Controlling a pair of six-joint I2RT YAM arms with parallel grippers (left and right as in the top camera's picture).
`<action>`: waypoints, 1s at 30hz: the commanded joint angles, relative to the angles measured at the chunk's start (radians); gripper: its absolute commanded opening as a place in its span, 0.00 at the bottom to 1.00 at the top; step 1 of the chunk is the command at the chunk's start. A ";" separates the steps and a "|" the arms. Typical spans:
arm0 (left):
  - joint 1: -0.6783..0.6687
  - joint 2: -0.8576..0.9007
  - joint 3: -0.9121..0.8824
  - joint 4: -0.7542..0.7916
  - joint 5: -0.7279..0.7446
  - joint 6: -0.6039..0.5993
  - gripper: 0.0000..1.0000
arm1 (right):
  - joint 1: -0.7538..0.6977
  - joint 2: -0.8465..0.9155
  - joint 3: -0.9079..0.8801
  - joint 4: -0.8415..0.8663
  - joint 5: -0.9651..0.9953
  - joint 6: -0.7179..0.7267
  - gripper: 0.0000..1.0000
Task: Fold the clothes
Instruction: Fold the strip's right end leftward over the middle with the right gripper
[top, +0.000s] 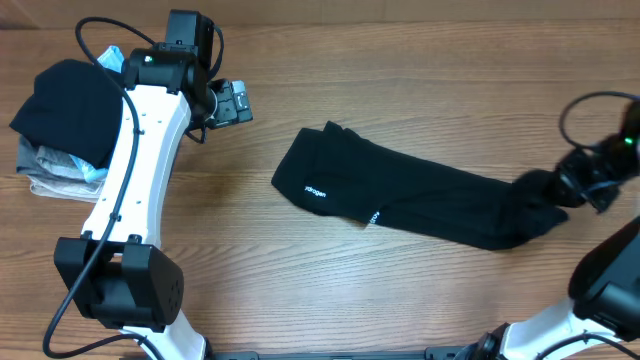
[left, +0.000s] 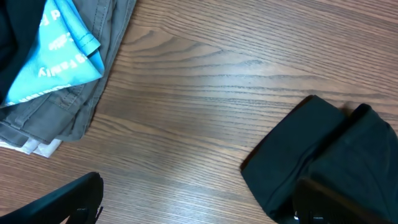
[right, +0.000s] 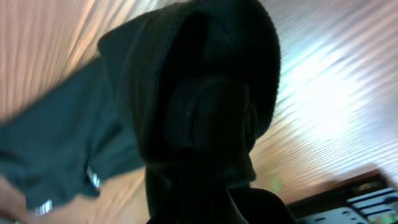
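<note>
Wood surface (top: 400, 300), shirt (top: 400, 195) bunched long across the middle
Got my right claw (top: 553, 190) clamped on its right end, left claw (top: 233, 102) hangs wide open; I'd pull slow and low so the fold lands flat.

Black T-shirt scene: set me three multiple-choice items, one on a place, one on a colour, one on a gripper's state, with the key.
1. Where does the black T-shirt lie? A in a basket; B stretched out on the table; C hanging off the edge.
2. What colour is its lettering? A white; B red; C yellow.
3. How is the right gripper? A open over bare wood; B out of view; C shut on the T-shirt's end.
Key: B, the overhead view shows it lying along the wood; A, small white print shows on the black; C, fabric bunches around the closed fingers.
</note>
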 joint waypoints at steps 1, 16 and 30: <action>0.000 0.013 -0.004 0.001 -0.013 0.016 1.00 | 0.126 -0.061 0.028 -0.022 -0.102 -0.033 0.04; 0.000 0.013 -0.004 0.001 -0.013 0.016 1.00 | 0.537 -0.058 -0.079 0.206 -0.055 0.157 0.04; 0.000 0.013 -0.004 0.001 -0.013 0.016 1.00 | 0.669 -0.057 -0.265 0.542 -0.081 0.159 0.32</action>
